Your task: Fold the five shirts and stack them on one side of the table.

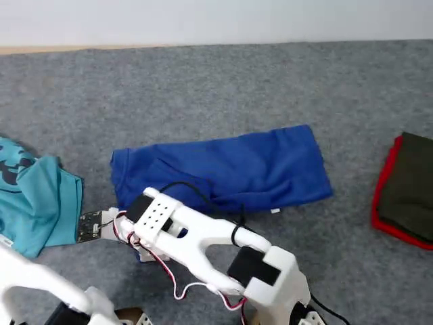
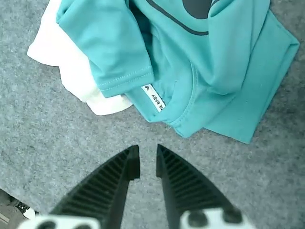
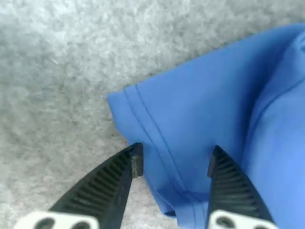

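Small white tag (image 2: 153, 97) on teal shirt (image 2: 224, 57), sticking out just under stitched sleeve edge, lying flat on teal cloth (image 2: 71, 67) beneath. Tiny dark triangular mark at one end of tag, then single line of dark capital print along its length. Dark graphic (image 2: 195, 7) on shirt front: thin curved stripe plus solid dark patch, no letters made out. In high view, same graphic as dark blotches on teal. Tiny white tab (image 1: 275, 211) at near edge of blue shirt (image 1: 230, 169), too small to read.
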Controlling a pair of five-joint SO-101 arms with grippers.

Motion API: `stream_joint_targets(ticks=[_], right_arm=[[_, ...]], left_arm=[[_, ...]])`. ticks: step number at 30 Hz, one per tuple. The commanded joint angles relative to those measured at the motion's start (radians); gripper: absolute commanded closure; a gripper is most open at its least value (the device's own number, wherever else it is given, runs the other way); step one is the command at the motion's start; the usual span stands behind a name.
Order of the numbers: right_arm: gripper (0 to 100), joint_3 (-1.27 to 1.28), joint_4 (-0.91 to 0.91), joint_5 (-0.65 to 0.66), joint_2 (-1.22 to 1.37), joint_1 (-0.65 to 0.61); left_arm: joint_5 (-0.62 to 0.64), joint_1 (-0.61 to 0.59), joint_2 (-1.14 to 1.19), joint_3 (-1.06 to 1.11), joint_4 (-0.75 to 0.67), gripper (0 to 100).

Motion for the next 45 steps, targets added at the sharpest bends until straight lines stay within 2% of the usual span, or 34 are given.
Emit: stream_joint_targets(ticks=[1,4,9,12,23,39,45], right_arm=[[76.8,-0.055,-0.008,0.011,0.012,-0.008],[78.2,-0.055,-0.008,0.011,0.039,-0.008],[93.1,-0.078,-0.008,0.011,0.073,-0.004],[97.6,-0.106,-0.005,0.011,0.094,-0.002],[98.7,-0.264,0.139,0.011,0.117,0.051],[98.3,-0.423,0.137,0.003,0.117,0.18],[97.6,-0.442,0.076,0.005,0.119,0.208]], left_arm=[[-0.009,-0.006,-0.029,-0.005,-0.015,93],[-0.009,-0.006,-0.029,-0.005,-0.015,93],[-0.011,-0.006,-0.029,-0.005,-0.015,93],[-0.011,-0.006,-0.029,-0.008,-0.015,93],[-0.011,-0.006,-0.031,-0.01,-0.015,93],[-0.011,-0.006,-0.031,-0.005,-0.014,93],[-0.011,-0.006,-0.031,-0.005,-0.009,93]])
